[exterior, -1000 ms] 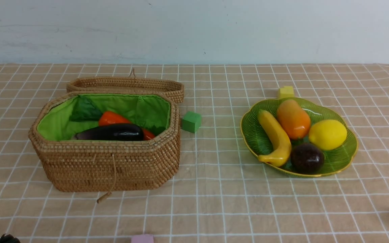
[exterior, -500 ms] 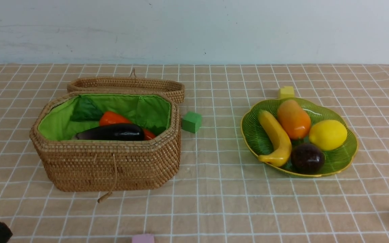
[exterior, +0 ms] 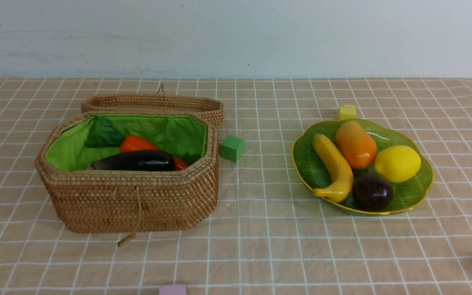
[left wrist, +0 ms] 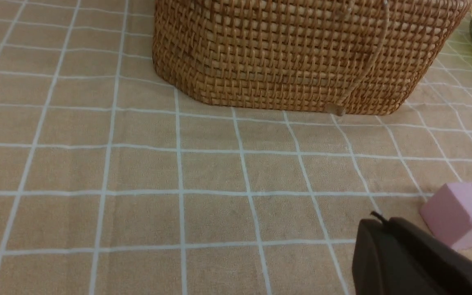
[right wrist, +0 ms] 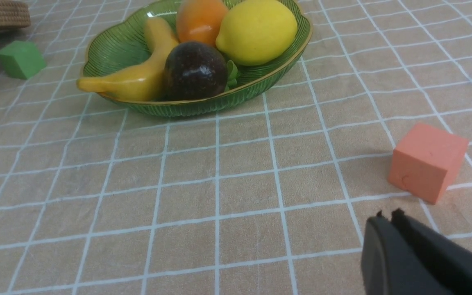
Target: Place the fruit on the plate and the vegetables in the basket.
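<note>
The green plate (exterior: 418, 186) at the right holds the banana (exterior: 334, 166), mango (exterior: 356, 144), lemon (exterior: 397, 163) and mangosteen (exterior: 372, 191); it also shows in the right wrist view (right wrist: 117, 45). The open wicker basket (exterior: 133, 200) at the left holds the eggplant (exterior: 137, 160), the carrot (exterior: 135, 143) and green leaves (exterior: 103, 134); the gourd and radish are hidden. My left gripper (left wrist: 377, 221) is shut and empty, low over the cloth in front of the basket (left wrist: 293, 53). My right gripper (right wrist: 387, 217) is shut and empty, in front of the plate. Neither shows in the front view.
Foam cubes lie around: a green one (exterior: 232, 148) between basket and plate, a yellow one (exterior: 347, 111) behind the plate, a pink one (left wrist: 461, 213) beside my left gripper, an orange one (right wrist: 426, 162) beside my right gripper. The basket lid (exterior: 154, 102) lies open behind.
My left gripper showed at the front view's bottom left corner and has drawn back out of that view. The fruit, vegetables and cubes have not moved.
</note>
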Tool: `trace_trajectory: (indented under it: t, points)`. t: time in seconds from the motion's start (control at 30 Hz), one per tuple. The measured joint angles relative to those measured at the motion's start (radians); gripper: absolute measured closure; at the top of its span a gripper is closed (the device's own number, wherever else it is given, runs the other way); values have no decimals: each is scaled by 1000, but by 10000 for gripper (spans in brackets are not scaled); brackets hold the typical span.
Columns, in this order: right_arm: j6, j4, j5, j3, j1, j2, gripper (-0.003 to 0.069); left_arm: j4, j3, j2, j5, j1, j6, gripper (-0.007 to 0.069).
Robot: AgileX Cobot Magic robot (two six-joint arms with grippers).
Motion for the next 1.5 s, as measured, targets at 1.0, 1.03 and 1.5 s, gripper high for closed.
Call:
trace_trajectory:
  t: [1.0,1.03,1.5]
  points:
    - [0,-2,-4,1,0,0,617,91,0,0,-7,88,-5,638]
    - [0,-2,-4,1,0,0,617,91,0,0,-7,88,-5,638]
    - [0,-2,-4,1,0,0,616,91,0,0,-7,88,-5,634]
